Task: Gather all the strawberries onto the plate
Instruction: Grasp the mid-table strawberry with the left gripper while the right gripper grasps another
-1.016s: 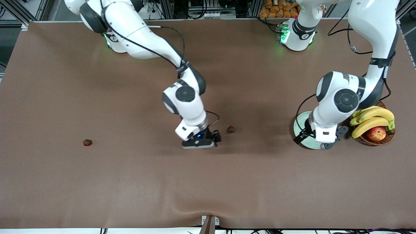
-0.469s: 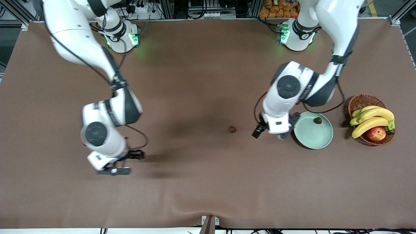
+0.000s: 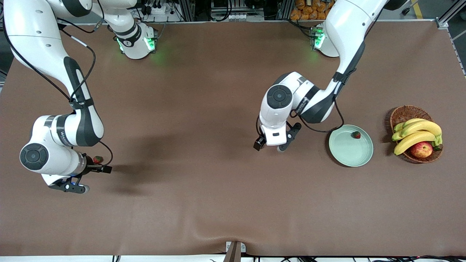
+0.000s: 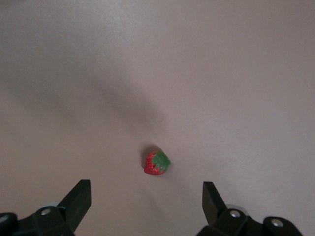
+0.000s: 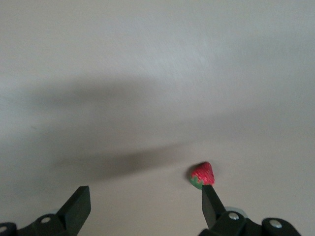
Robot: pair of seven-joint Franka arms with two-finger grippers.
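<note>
Three strawberries show. One strawberry (image 3: 356, 135) lies in the pale green plate (image 3: 346, 154). A second strawberry (image 4: 157, 163) lies on the brown cloth under my left gripper (image 3: 275, 143), which hides it in the front view. In the left wrist view the left gripper (image 4: 146, 191) is open and the berry sits just ahead of the gap. The third strawberry (image 3: 97, 159) lies toward the right arm's end of the table. My right gripper (image 3: 91, 171) hovers above it. The right gripper (image 5: 145, 192) is open, and the berry (image 5: 203, 175) lies well below one fingertip (image 5: 209, 196) rather than sitting in the gap.
A brown wicker basket (image 3: 403, 113) with bananas (image 3: 418, 131) and an apple (image 3: 421, 149) stands beside the plate at the left arm's end. A bracket (image 3: 235, 251) sticks up at the table's near edge.
The right arm swung from mid-table out to the berry at its own end. The left arm left the plate, uncovering a berry in it, and now hangs over the middle berry.
</note>
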